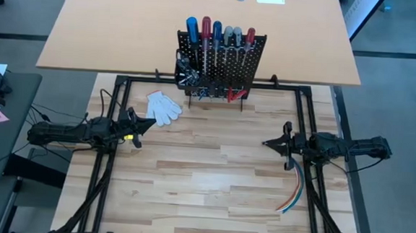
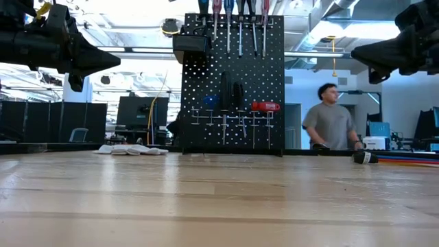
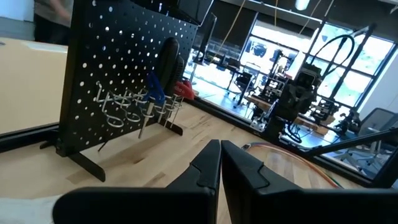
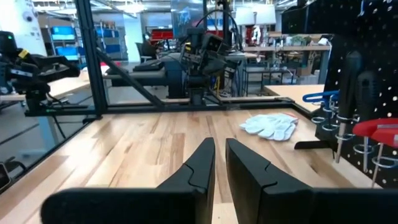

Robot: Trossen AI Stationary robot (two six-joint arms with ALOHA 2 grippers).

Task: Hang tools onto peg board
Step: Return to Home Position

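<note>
Pegboard (image 1: 257, 67) well beyond left claw (image 1: 150, 123)

My desk (image 1: 204, 174) is a top of pale wood planks with a black metal frame (image 1: 141, 78) resting along its sides and far edge. At the far edge, about the middle, the peg board (image 1: 222, 59) stands upright on its feet. Near the board's left foot, a little closer to me, a white glove (image 1: 164, 107) lies flat on the planks. Well apart from both, on the near right, a bundle of coloured cables (image 1: 295, 190) curves across the wood.
</note>
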